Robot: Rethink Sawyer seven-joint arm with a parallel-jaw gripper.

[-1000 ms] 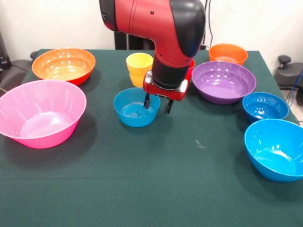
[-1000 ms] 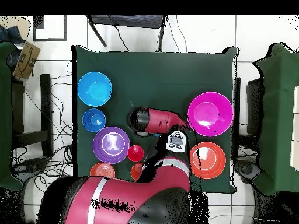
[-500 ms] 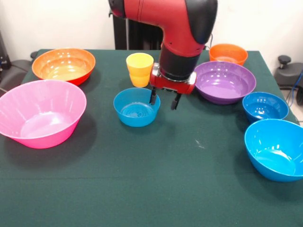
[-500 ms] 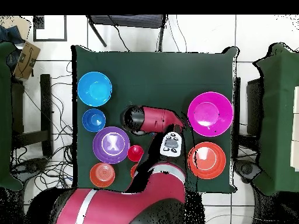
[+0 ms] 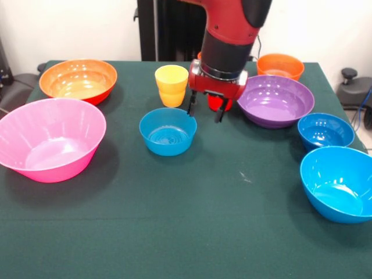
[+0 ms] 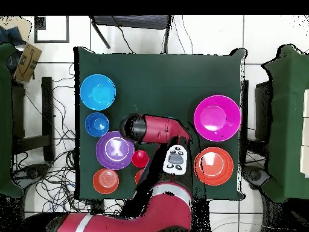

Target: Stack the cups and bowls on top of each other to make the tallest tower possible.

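Right now the red and black arm's hand (image 5: 205, 111) is hanging over the green-clothed table (image 5: 192, 232) with its two dark fingers (image 5: 190, 107) spread apart and gripping nothing. It is hovering just beyond the far right rim of the small blue plastic bowl (image 5: 168, 131), which is sitting upright and empty. Behind the fingers a small red plastic cup (image 5: 216, 103) is peeking out, partly hidden by the hand. Left of the hand, the yellow plastic tumbler (image 5: 171, 85) is standing upright; a second cup may be nested beneath it, but that cannot be told.

No tower is standing: the bowls are lying apart across the table. The medium purple glossy bowl (image 5: 274, 100) is sitting just right of the hand, with the small orange bowl (image 5: 280, 65) behind it. A second small blue bowl (image 5: 325, 131) and the medium bright blue bowl (image 5: 339, 183) are resting near the right edge, close together. On the left, the large pink bowl (image 5: 49, 139) and the large orange bowl (image 5: 78, 80) are sitting near each other.
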